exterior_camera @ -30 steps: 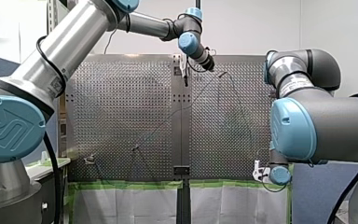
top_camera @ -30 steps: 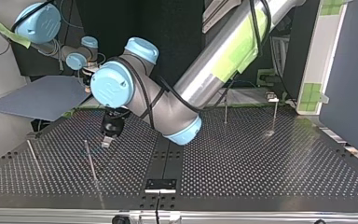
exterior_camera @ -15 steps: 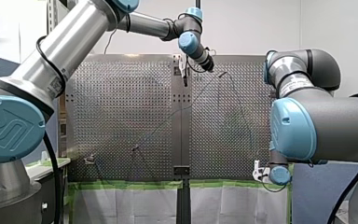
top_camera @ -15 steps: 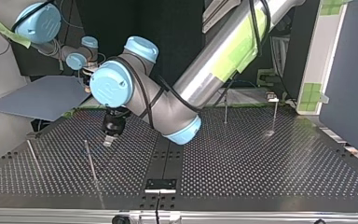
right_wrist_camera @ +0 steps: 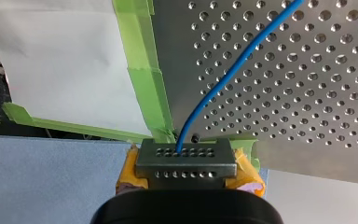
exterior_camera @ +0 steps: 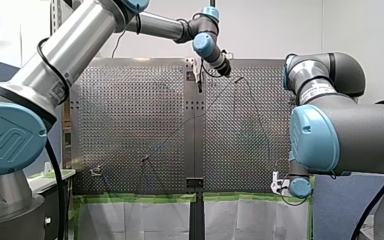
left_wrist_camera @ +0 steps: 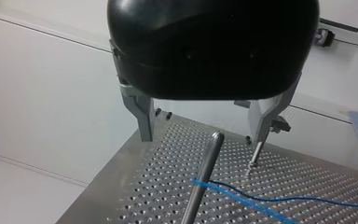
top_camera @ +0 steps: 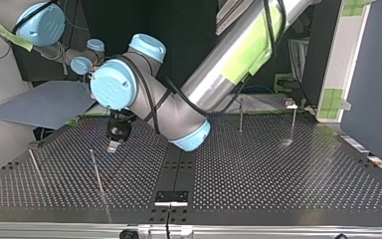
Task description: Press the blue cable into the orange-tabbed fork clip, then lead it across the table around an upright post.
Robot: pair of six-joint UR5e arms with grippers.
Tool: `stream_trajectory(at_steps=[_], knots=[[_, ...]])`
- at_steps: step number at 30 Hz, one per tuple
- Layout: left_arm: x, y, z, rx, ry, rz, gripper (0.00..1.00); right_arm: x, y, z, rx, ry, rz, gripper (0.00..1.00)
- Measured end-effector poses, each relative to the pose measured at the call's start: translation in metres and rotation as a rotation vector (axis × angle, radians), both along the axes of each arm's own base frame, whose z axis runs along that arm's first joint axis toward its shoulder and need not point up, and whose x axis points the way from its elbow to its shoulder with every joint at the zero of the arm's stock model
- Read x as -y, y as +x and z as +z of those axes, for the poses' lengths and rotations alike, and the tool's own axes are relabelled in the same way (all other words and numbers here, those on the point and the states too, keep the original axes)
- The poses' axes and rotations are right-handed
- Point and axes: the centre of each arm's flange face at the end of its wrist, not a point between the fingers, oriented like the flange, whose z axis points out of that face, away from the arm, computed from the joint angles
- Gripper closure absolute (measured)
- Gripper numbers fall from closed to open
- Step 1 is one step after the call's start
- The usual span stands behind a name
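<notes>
my left gripper (left_wrist_camera: 203, 138) is held wide open, and the top of an upright post (left_wrist_camera: 199, 184) is seen between its jaws. the blue cable (left_wrist_camera: 235, 198) is laid against that post lower down, its long axis stretched toward four o'clock over the perforated table (left_wrist_camera: 158, 186). in my right gripper (right_wrist_camera: 186, 163) the cable is clamped and is led away toward one o'clock.
</notes>
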Motion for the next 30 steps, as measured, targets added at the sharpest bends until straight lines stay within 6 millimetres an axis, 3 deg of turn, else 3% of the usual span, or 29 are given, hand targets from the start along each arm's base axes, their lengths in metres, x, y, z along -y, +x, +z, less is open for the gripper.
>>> stream_trajectory(at_steps=[7,11,30], knots=[[0.010,-0.035,0.007,0.026,0.023,0.003,0.00,0.001,-0.002,0.001,0.000,-0.002,-0.002,1.00],[0.005,-0.049,0.020,0.047,-0.025,0.017,0.00,0.002,-0.001,0.001,-0.004,-0.003,0.002,1.00],[-0.060,-0.055,0.068,0.118,-0.275,0.151,0.00,0.003,-0.001,0.002,-0.005,-0.004,0.010,1.00]])
